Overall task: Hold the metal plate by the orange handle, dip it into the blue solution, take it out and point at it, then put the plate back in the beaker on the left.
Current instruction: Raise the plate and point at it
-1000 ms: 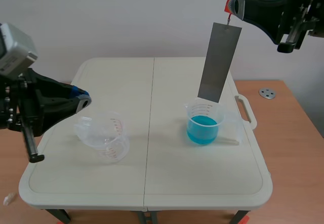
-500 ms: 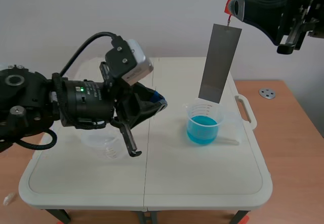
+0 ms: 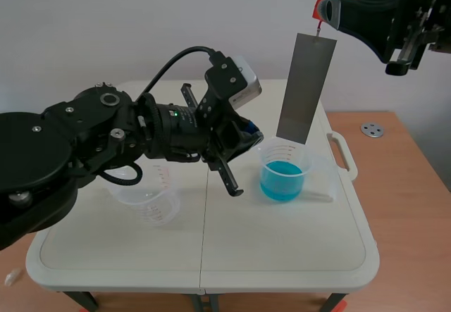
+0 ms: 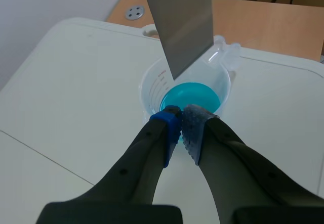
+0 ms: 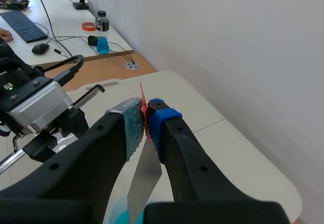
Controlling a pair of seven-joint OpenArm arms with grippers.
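- Scene: my left tool (image 3: 248,129), clenched empty, has swung in beside the blue beaker (image 3: 284,172). The metal plate (image 3: 306,86) hangs above it, so I judge pointing is underway.
- Left wrist: the tool's tips meet at that beaker's rim.
- Right wrist: my right tool (image 5: 145,118) clamps the orange handle (image 5: 143,107).

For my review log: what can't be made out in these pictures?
Left beaker: scene view, left arm covers its upper part; contents unclear.
Orange handle: right wrist view, only a sliver shows between the pads of the right gripper.
Metal plate: left wrist view, upper end cut off by the edge.
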